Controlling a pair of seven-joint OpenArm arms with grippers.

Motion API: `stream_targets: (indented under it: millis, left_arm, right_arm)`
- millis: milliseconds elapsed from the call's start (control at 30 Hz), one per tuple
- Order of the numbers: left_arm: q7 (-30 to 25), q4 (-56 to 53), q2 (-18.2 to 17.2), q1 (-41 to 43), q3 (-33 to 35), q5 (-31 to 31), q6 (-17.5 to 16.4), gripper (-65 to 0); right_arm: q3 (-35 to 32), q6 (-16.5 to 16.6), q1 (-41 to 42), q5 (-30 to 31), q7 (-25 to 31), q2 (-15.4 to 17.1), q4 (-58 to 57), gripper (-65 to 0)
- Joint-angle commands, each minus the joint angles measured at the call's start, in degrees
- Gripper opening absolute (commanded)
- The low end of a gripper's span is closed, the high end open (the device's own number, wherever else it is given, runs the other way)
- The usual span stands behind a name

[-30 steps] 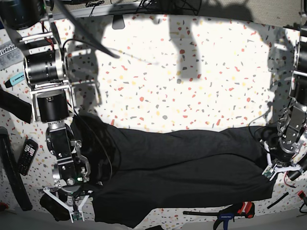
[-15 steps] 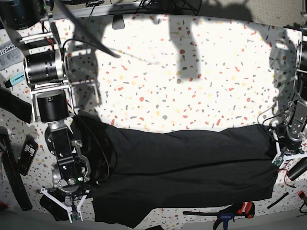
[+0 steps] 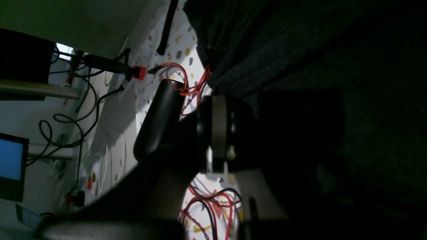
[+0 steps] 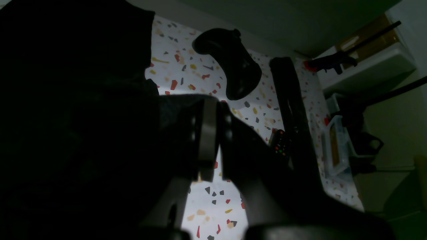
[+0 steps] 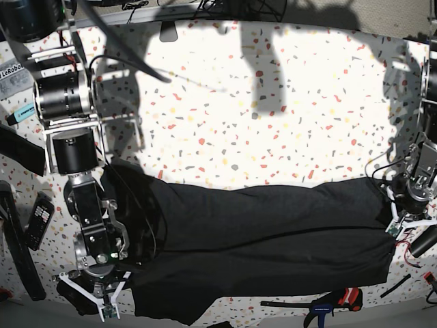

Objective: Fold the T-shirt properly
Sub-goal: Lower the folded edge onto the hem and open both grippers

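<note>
The T-shirt (image 5: 266,249) is laid as a long dark band across the worktop (image 5: 273,102), between both end effectors. A fold along the length seems in hand. Only one end looks pinched: the left end effector (image 5: 403,222) is pressed together approx. at the band's edge, the right end effector (image 5: 102,301) is shut clear of the cloth, and the tips show. Next, both end effectors probably must open, the right one first. Both arms are bent, wrists pointing closer to level than down.
</note>
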Motion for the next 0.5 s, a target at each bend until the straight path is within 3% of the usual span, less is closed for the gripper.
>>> stream_targets:
  millis: [0, 100, 200, 267, 467]
  left_arm:
    - [-1.2, 0.7, -1.1, -2.1, -0.3, -0.4, 1.2, -65.0]
    - [-1.3, 0.7, -1.1, -2.1, -0.3, -0.4, 1.2, -65.0]
    - [-1.3, 0.7, -1.1, -2.1, -0.3, -0.4, 1.2, -65.0]
    - [-1.3, 0.7, -1.1, -2.0, -0.3, -0.4, 1.2, -65.0]
    - [-1.3, 0.7, -1.1, -2.0, -0.3, -0.4, 1.2, -65.0]
  right_arm:
    - [0.2, -0.8, 2.4, -0.8, 2.2, 0.5, 0.9, -65.0]
    - [0.2, -0.8, 2.4, -0.6, 5.2, 0.5, 0.7, -65.0]
    - [0.2, -0.8, 2.4, 2.1, 9.8, 0.5, 0.6, -41.2]
    - [0.2, -0.8, 2.4, 4.2, 10.2, 0.4, 0.6, -29.7]
    - [0.2, -0.8, 2.4, 5.7, 10.1, 0.5, 0.6, -27.5]
